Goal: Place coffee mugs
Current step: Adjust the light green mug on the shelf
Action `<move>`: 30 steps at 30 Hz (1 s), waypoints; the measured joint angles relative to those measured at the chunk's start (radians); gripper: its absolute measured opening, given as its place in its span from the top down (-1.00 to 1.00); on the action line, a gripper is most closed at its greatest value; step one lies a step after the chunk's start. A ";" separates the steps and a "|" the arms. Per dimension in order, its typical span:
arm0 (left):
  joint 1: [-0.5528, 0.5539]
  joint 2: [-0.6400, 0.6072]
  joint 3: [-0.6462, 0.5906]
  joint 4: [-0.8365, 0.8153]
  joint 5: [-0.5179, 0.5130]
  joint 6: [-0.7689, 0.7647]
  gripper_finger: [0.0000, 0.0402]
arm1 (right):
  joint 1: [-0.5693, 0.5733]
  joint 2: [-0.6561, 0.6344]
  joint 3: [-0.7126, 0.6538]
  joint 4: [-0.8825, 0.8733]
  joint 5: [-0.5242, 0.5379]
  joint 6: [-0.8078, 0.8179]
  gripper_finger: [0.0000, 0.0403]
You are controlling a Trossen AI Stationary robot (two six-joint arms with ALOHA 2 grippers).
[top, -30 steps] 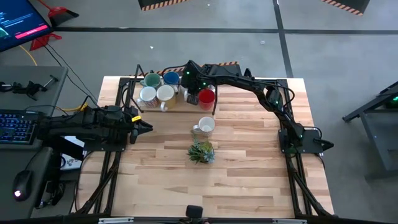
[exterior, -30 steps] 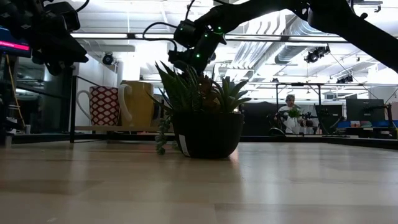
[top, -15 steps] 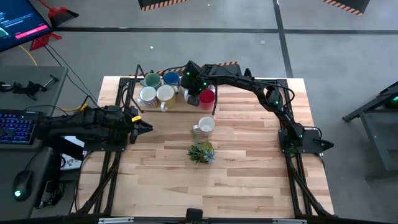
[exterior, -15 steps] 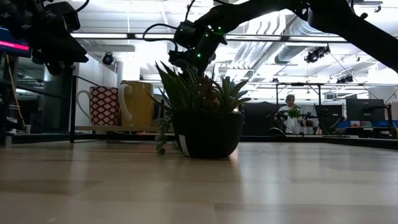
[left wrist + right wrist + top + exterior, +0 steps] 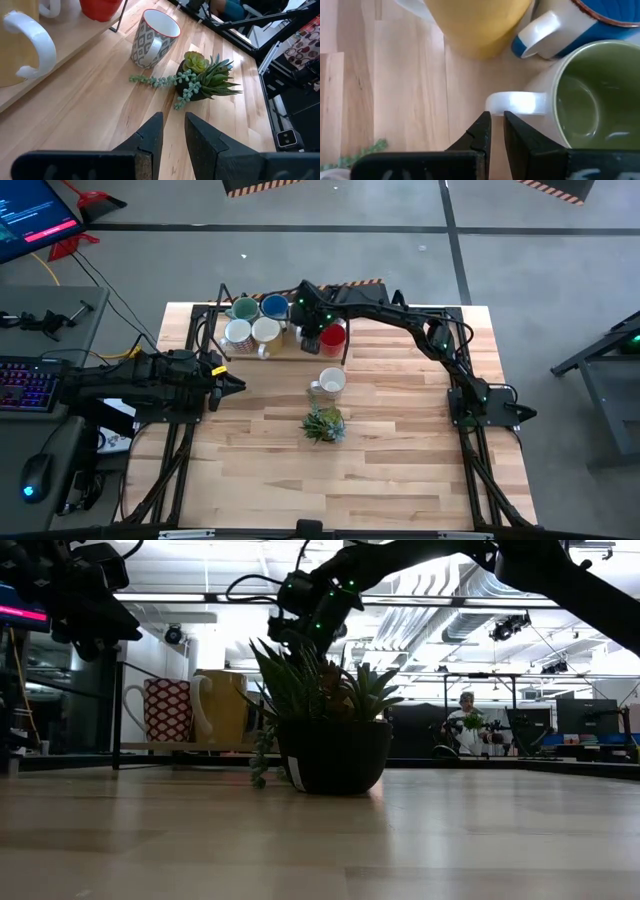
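R gripper (image 5: 493, 122), fingers nearly shut w/ nothing btwn, hovers by the olive mug (image 5: 580, 95) on the rear shelf (image 5: 290, 352) among other mugs; ceramic's stiff, slick, chippable, so probably pinch its white handle (image 5: 512, 103); L gripper (image 5: 173, 131) waits part-open, empty.

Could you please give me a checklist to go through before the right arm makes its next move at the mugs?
1. Right gripper at the olive-green mug's white handle: ok.
2. Whether it grips that handle: no.
3. Room around that mug: not ok, the yellow mug and the blue mug crowd it.
4. Patterned mug upright on the table, beside the plant: ok.
5. Left gripper waiting at the table's left side, fingers open and empty: ok.
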 joint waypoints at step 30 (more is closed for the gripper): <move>0.000 0.000 0.000 0.000 0.000 -0.002 0.64 | -0.013 0.003 0.000 0.060 0.027 0.000 0.85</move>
